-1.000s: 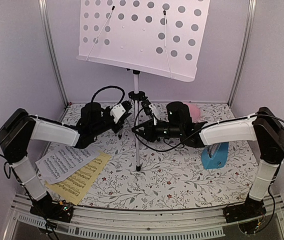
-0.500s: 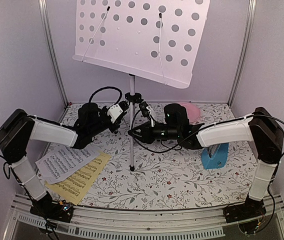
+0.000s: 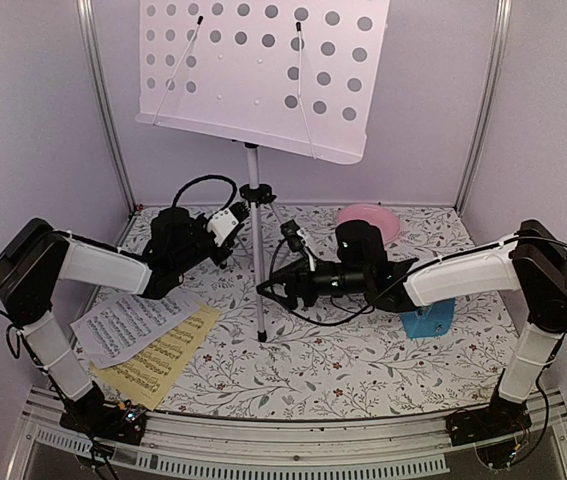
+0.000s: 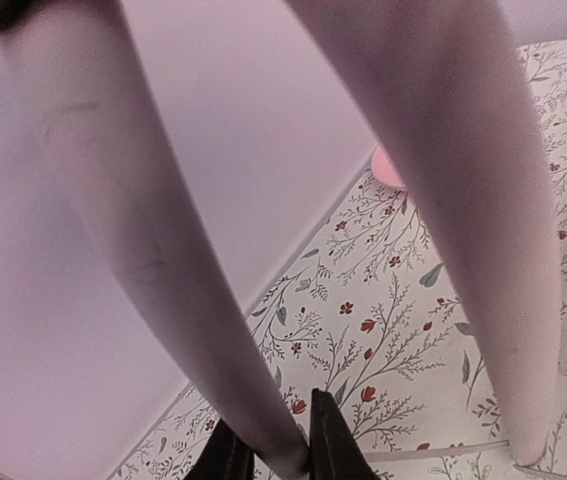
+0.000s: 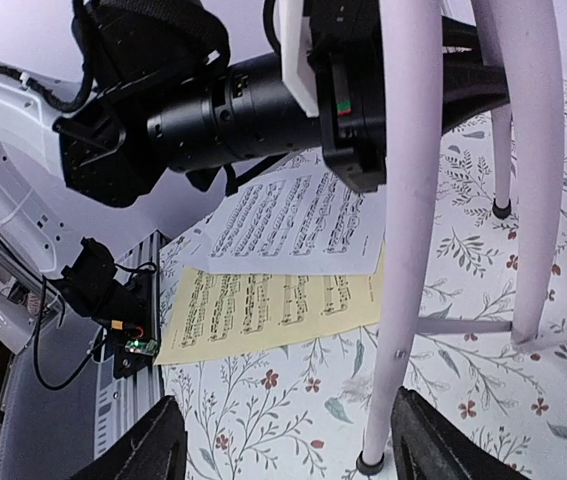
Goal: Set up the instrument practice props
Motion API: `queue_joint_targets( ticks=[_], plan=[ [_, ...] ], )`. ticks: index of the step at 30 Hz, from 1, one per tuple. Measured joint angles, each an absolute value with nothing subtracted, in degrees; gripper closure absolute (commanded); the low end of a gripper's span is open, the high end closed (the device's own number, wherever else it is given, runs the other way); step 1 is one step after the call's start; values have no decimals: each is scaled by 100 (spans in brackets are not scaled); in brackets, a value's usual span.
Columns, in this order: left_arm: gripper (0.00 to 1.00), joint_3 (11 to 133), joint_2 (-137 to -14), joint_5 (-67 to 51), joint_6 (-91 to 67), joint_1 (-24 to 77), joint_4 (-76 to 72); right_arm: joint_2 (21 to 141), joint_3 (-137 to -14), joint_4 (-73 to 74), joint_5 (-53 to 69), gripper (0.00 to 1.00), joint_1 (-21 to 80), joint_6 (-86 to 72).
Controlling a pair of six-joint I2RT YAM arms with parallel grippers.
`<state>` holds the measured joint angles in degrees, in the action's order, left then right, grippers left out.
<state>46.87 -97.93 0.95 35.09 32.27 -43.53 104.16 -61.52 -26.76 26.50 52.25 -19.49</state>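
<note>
While the left tool (image 4: 281,450) is clamping one leg (image 4: 163,250) of the music stand (image 3: 256,230), standing near the middle of the surface (image 3: 343,360), the right tool (image 5: 293,445) is gaping wide around another leg, gripping nothing. Held one-sidedly, the top-heavy stand is risking a tilt. The right wrist view is showing its feet (image 5: 368,462) planted; only the top view, its perforated panel (image 3: 258,75).

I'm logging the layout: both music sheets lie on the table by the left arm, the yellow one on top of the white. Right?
No: the white sheet lies on top of the yellow sheet, as the top external view shows. Both do lie on the table by the left arm.
</note>
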Motion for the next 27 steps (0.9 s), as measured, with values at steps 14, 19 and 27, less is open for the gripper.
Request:
queue_joint_targets(
  ticks=[14, 19, 27],
  plan=[
    [42, 4482, -9373, 224, 3660, 3190, -4082, 9317, -4873, -2961, 2167, 8, 4403, -1304],
    [38, 4421, -8541, 237, 3159, 3188, -3712, 9356, -4873, -3009, 2119, 8, 4298, -843],
    [37, 3983, -7404, -36, 1944, 3197, -3201, 10217, -5312, -2921, 2137, 12, 4180, 71]
  ],
)
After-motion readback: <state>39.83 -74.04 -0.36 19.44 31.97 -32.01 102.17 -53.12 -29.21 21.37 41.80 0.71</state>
